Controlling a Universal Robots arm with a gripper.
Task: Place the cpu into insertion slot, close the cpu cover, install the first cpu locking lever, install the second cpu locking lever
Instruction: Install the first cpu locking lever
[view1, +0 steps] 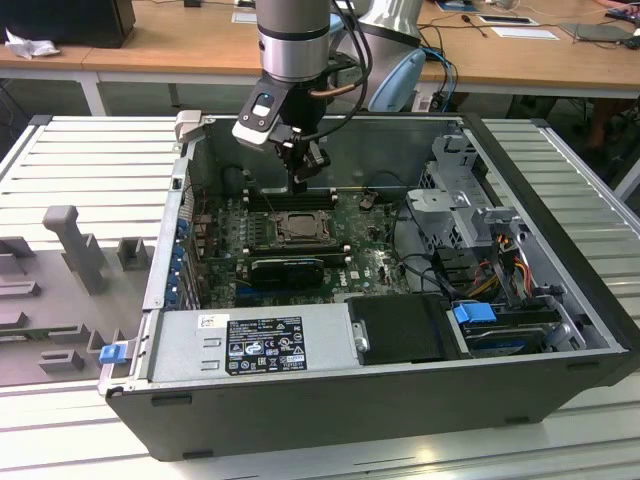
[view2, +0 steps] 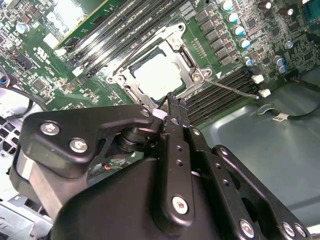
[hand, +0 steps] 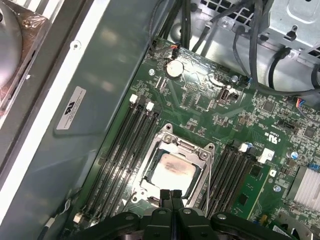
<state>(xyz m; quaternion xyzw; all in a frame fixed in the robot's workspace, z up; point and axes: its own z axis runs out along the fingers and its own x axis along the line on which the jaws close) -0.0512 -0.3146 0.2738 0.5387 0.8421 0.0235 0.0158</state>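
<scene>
Pincer (view1: 299, 184) clenched on nothing, poised just above the socket inside the open computer case (view1: 560, 330) on the slatted bench (view1: 90, 150), both wrist views bring close the cpu (hand: 172, 172) seated in its slot, cpu cover (hand: 184, 146) lying flat around it, fingertips (hand: 170, 196) pressed together at the socket's edge, and the second wrist view adds a thin wire lever (view2: 235, 88) angled outward.

1 cpu (hand: 172, 172), 1 cpu cover (hand: 186, 145), 1 gripper (hand: 170, 193)

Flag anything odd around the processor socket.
The chip has a brownish smudge on its metal top. In the second wrist view one thin lever sticks out sideways over the memory slots, not tucked against the cover.
</scene>
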